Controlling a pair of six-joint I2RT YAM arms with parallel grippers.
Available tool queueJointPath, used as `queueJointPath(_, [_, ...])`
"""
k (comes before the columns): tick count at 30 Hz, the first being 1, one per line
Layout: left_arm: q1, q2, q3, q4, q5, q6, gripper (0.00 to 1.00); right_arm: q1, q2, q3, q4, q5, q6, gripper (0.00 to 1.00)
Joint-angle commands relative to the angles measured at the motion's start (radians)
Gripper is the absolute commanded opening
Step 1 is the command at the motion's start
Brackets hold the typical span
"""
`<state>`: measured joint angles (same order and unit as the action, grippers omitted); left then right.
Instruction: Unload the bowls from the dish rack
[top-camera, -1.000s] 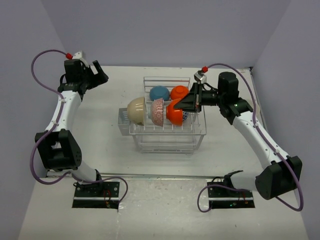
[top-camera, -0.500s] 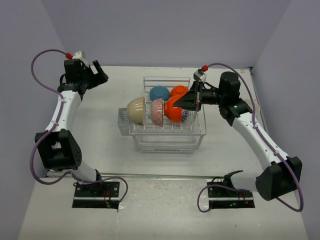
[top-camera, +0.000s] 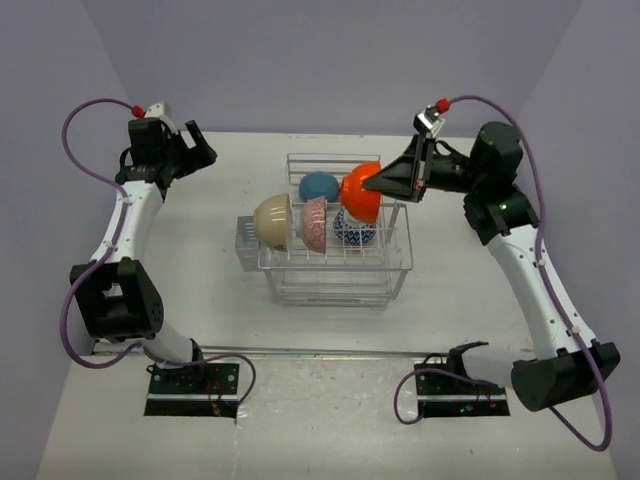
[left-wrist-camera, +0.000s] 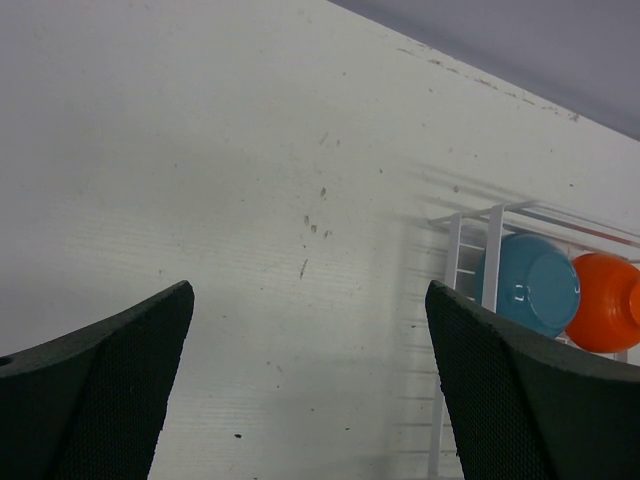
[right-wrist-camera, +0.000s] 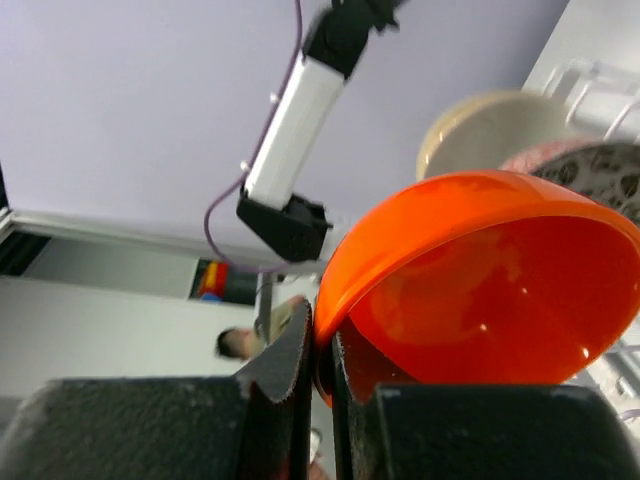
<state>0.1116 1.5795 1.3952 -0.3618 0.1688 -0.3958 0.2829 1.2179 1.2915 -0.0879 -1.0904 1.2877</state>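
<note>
You are pinching the glossy round orange bowl by its thin rim in your right pincer, above the white wire dish rack. It is probably light, rigid and slippery. Your left pincer is gaping wide.

No legible text or labels.

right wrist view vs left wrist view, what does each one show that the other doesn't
Only the right wrist view: the right gripper shut on the rim of an orange bowl, with the cream bowl, the pink speckled bowl and the left arm behind it. Only the left wrist view: the left gripper open above the table, and the blue bowl. Both: wires of the dish rack and something orange. The orange bowl in the left wrist view is not the held one.
</note>
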Motion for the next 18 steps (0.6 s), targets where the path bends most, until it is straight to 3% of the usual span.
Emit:
queueJointPath(1, [0.002, 0.019, 0.028, 0.020, 0.003, 0.022, 0.97, -0.111, 0.029, 0.210, -0.189, 0.009, -0.174, 0.00])
queueJointPath(6, [0.002, 0.071, 0.083, 0.049, 0.018, -0.017, 0.97, -0.266, 0.179, 0.403, -0.332, 0.067, -0.310, 0.00])
queueJointPath(9, [0.003, 0.114, 0.123, 0.064, 0.020, -0.038, 0.97, -0.342, 0.314, 0.554, -0.511, 0.159, -0.424, 0.00])
queueJointPath(12, [0.003, 0.157, 0.142, 0.076, 0.021, -0.054, 0.97, -0.414, 0.439, 0.647, -0.634, 0.322, -0.540, 0.00])
queueJointPath(15, [0.003, 0.183, 0.145, 0.096, 0.026, -0.055, 0.97, -0.448, 0.546, 0.739, -0.746, 0.582, -0.638, 0.00])
queueJointPath(16, [0.003, 0.191, 0.148, 0.103, 0.026, -0.052, 0.97, -0.452, 0.608, 0.770, -0.819, 0.748, -0.662, 0.00])
queueJointPath(18, [0.003, 0.217, 0.153, 0.101, 0.024, -0.041, 0.97, -0.459, 0.669, 0.850, -0.875, 0.857, -0.706, 0.00])
